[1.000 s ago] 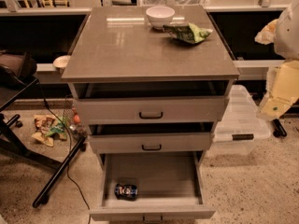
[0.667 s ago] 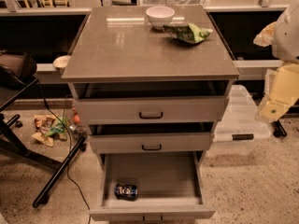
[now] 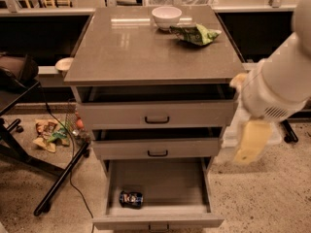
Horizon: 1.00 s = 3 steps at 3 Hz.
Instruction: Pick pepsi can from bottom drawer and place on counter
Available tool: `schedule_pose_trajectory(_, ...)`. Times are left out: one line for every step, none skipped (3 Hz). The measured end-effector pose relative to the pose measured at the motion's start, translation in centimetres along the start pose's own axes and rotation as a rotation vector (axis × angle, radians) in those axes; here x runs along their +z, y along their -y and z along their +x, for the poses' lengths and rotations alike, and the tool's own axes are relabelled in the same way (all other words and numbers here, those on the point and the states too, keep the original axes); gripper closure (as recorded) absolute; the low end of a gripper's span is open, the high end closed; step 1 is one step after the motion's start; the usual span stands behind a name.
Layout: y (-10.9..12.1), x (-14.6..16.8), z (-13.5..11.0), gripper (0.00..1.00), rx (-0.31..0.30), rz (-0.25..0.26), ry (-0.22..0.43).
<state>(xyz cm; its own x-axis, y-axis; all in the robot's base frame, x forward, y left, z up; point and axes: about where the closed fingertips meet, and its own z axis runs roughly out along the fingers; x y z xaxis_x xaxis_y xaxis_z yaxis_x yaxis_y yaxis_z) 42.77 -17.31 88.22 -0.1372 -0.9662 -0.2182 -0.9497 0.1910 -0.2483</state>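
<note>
1. End effector (image 3: 252, 141): pale yellow, hanging below the white arm (image 3: 282, 81) at the right side of the cabinet, level with the gap between the two upper drawers. It holds nothing that can be seen. It is fully open.

2. Change from one second ago: the arm then stood at the far right edge, clear of the cabinet. It has since swung inward and now overlaps the right end of the top drawer (image 3: 157, 114) and the near right corner of the desk (image 3: 146, 47). Nothing else has shifted.

3. Pepsi can (image 3: 131, 198): lying on its side on the floor of the bottom drawer (image 3: 165, 181), near the drawer's front left corner. It is below the end effector and well apart to its left (as the camera sees it), untouched and in the same spot as before.

4. The bottom drawer is pulled fully out. The middle drawer (image 3: 157, 148), to the left of the end effector, is slightly open, as is the top drawer.

5. On the desk, above the end effector and to its left, a white bowl (image 3: 166, 16) stands at the far edge. A green snack bag (image 3: 194, 34) lies just beside it, nearer the arm's side.

6. Floor: scattered wrappers (image 3: 48, 135) lie far to the left, beyond the cabinet.
</note>
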Motion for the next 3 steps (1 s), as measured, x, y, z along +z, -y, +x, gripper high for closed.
schedule_pose_trajectory(-2.7, 7.0, -1.5, 0.0, -0.004, -0.047, 0.068)
schedule_pose_trajectory(-2.7, 7.0, -1.5, 0.0, -0.005, -0.047, 0.068)
schedule_pose_trajectory(-2.8, 8.6, -2.0, 0.0, -0.022, -0.029, 0.036)
